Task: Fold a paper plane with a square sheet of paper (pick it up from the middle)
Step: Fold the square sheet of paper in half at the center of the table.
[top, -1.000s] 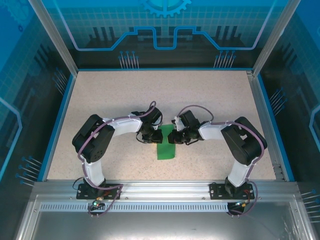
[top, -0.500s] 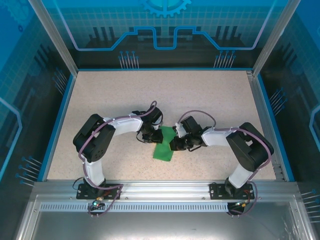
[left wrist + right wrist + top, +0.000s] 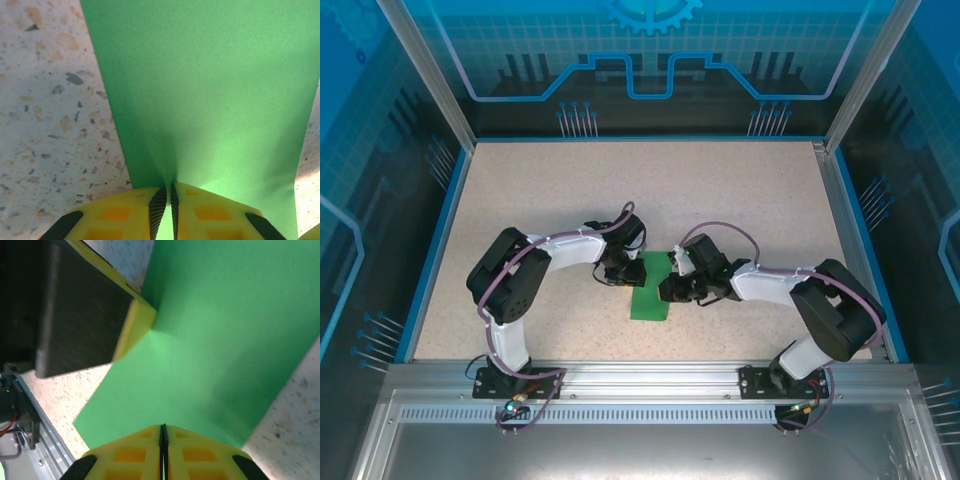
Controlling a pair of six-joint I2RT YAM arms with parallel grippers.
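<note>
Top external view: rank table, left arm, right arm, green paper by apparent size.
1. table, by far the largest.
2. left arm and right arm: look alike, not ranked.
3. square sheet of paper, smallest, partly covered by the grippers.

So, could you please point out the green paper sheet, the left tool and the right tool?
green paper sheet (image 3: 651, 300): top external view, near flat part.
left tool (image 3: 170, 195): left wrist view, between fingertips pinching the sheet.
right tool (image 3: 162, 432): right wrist view, between shut fingertips.

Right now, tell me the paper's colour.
The square sheet of paper is plain green, clearest in the left wrist view.
</note>
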